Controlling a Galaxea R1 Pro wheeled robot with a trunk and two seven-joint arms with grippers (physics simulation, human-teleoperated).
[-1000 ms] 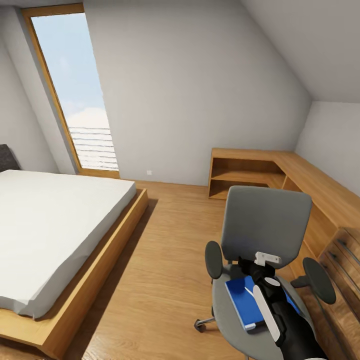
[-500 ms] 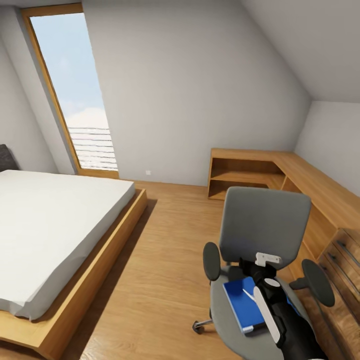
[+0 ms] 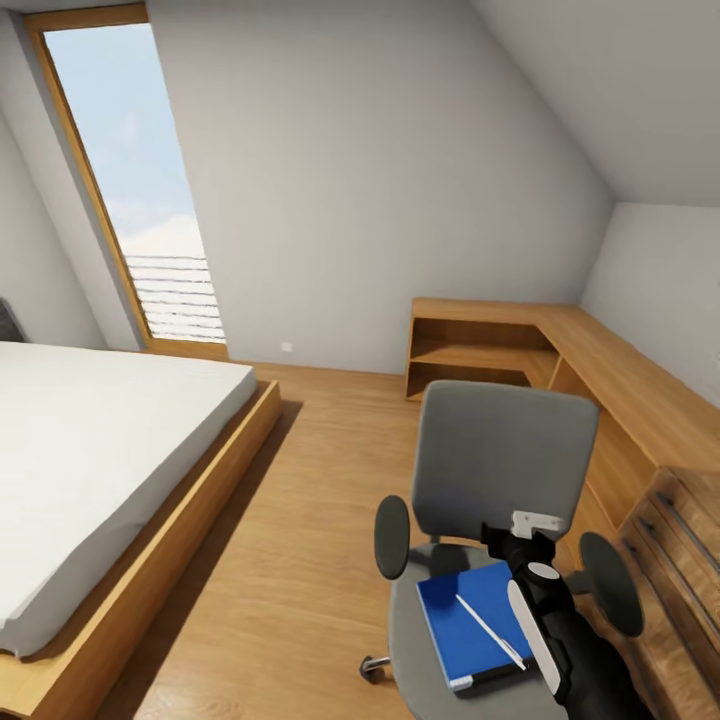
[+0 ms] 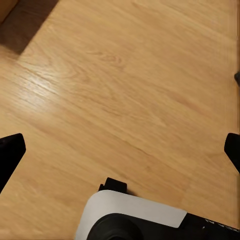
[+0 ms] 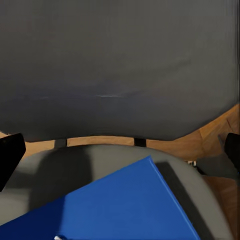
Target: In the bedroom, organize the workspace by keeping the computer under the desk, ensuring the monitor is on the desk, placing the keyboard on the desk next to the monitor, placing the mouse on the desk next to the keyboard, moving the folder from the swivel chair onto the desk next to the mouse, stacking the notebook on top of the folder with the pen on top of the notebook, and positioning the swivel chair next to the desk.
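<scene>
On swivel chair (image 3: pixel 500 470), one folder (image 3: pixel 468 620), one pen (image 3: pixel 490 631)

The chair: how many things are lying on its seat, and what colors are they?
Blue: 1, the folder
White: 1, the pen, lying on the folder
Total: 2 things on the swivel chair seat

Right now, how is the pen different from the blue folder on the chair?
The pen is thin, white and stick-like; the folder is wide, flat and blue. The pen lies on top, slanted across it; the folder rests right on the chair seat. Both lie flat.
</scene>
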